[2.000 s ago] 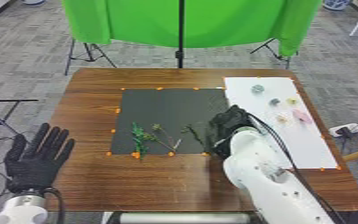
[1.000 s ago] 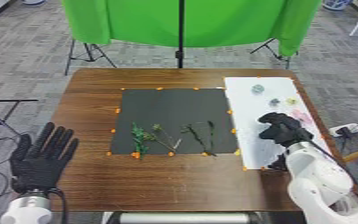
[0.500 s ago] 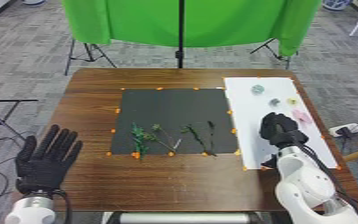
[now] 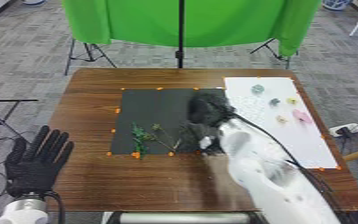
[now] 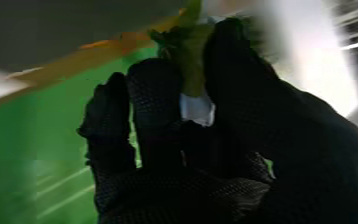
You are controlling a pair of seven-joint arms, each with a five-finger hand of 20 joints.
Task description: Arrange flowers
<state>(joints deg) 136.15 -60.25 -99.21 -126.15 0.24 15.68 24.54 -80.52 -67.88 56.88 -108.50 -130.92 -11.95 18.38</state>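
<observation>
My right hand point(image 4: 211, 108) is over the right part of the black mat point(image 4: 158, 107). In the right wrist view, the right hand point(image 5: 158, 120) pinches a green stem point(image 5: 193, 57) with a whitish end between thumb and fingers. A leafy green sprig point(image 4: 140, 137) and a thin branching stem point(image 4: 165, 137) lie on the mat's near left part. The hand and arm cover much of the mat's right side. On the white sheet point(image 4: 304, 147) lie a teal bloom point(image 4: 258, 89), a yellow one point(image 4: 292, 101) and a pink one point(image 4: 302, 116). Left hand point(image 4: 35, 167), fingers straight, is at the table's left edge.
Orange tape pieces point(image 4: 118, 111) mark the edges of mat and sheet. The brown table point(image 4: 158, 185) extends in front of the mat. A green cloth point(image 4: 193, 22) hangs on stands behind the table.
My right hand has swung left from the white sheet to the black mat, uncovering blooms on the sheet and covering stems at the mat's right. The left hand has shifted slightly.
</observation>
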